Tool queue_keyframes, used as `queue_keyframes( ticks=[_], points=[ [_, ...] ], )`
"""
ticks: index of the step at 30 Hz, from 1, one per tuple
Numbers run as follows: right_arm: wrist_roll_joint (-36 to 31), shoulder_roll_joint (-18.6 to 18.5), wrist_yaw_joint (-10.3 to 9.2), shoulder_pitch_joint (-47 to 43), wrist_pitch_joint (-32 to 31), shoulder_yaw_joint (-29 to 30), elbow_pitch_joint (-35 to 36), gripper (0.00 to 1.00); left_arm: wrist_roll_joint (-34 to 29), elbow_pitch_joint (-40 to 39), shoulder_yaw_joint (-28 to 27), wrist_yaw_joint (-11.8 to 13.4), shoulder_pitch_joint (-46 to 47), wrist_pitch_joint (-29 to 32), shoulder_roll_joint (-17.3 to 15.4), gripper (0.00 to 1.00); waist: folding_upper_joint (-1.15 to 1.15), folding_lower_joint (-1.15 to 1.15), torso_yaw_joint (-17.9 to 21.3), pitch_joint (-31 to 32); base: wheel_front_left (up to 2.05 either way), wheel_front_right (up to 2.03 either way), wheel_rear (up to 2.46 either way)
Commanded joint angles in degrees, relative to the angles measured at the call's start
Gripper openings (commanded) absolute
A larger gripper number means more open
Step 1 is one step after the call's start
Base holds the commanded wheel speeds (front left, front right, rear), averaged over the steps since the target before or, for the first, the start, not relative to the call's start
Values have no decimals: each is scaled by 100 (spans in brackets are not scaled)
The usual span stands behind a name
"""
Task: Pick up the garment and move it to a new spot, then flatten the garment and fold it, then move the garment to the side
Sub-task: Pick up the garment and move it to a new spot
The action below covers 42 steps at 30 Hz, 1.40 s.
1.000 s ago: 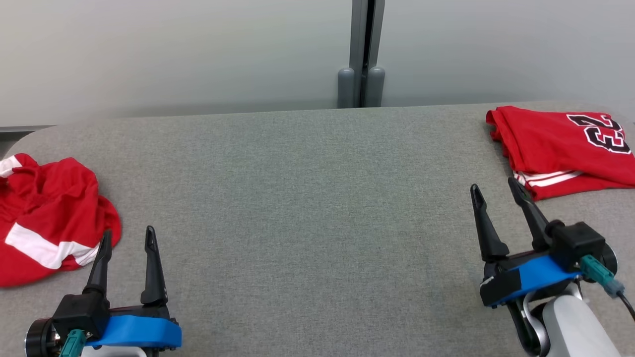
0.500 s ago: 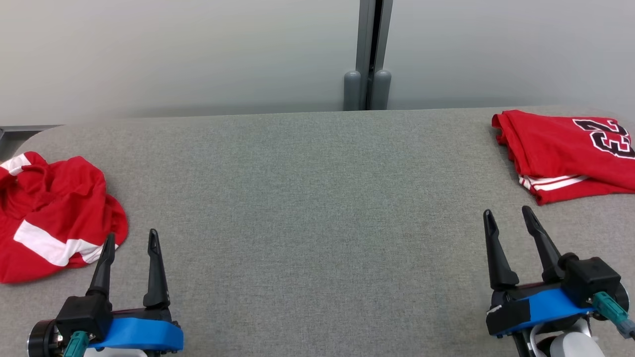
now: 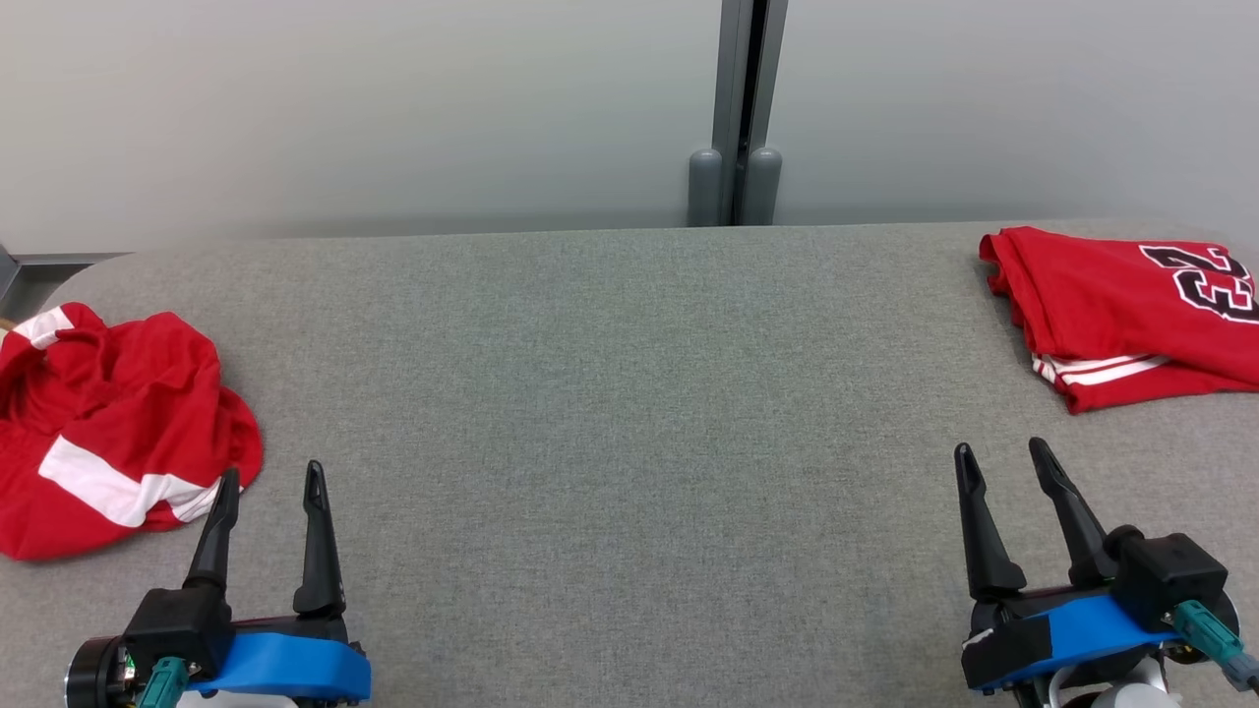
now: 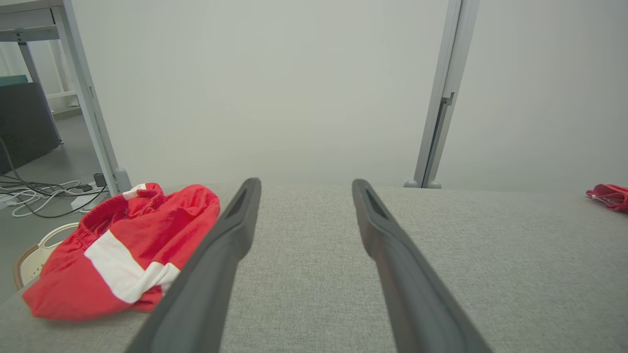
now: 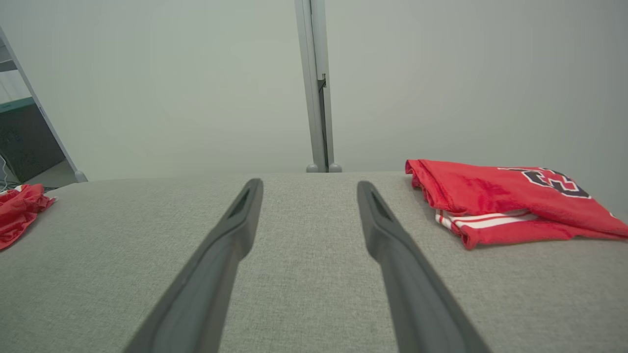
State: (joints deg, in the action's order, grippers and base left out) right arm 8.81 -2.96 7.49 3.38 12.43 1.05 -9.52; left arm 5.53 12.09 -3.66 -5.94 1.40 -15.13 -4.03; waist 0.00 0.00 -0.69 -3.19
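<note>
A crumpled red garment (image 3: 108, 423) with white bands lies at the left end of the grey table (image 3: 610, 393); the left wrist view has the crumpled garment (image 4: 127, 245) left of my fingers. A folded red garment (image 3: 1131, 315) with a black number lies at the far right, also in the right wrist view as the folded garment (image 5: 505, 201). My left gripper (image 3: 272, 477) is open just right of the crumpled garment, holding nothing. My right gripper (image 3: 1003, 457) is open in front of the folded garment, apart from it.
A grey wall with an upright metal post (image 3: 738, 108) runs behind the table. Off the table's left end, the left wrist view shows a table leg (image 4: 93, 117), cables (image 4: 44, 193) on the floor and a pale basket rim (image 4: 37, 250).
The head view has shifted, so everything sits lower and further right in it. Relative to the folded garment, my right gripper has drawn back toward me. Both grippers stay open.
</note>
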Motion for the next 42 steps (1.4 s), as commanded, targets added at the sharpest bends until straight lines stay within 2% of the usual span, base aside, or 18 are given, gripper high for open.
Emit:
queue_keyframes(
  ticks=[1, 13, 22, 30, 42],
  points=[
    [22, 9, 1, -43, 4, 2, -8, 100, -15, 2, -7, 22, -20, -1, -31, 100, 0, 0, 2, 2, 0, 0, 0],
    [32, 10, 1, -62, -9, -4, -12, 100, -6, -12, 4, 37, -44, -1, -41, 100, 0, 0, -22, -1, 0, 0, 0],
    [32, 9, 1, -55, -9, 22, -23, 100, 35, -21, -51, 82, -20, -1, -69, 100, 0, 0, -200, -19, 0, 0, 0],
    [-26, 7, 1, -30, -43, 22, -19, 100, 39, -24, -96, 139, -14, -1, -113, 100, 0, 0, -590, -72, 0, 0, 0],
    [-146, 7, 1, 60, -114, 36, 2, 100, 83, -50, -153, 225, 18, -1, -139, 100, 0, 0, -1454, -183, 0, 0, 0]
  ],
)
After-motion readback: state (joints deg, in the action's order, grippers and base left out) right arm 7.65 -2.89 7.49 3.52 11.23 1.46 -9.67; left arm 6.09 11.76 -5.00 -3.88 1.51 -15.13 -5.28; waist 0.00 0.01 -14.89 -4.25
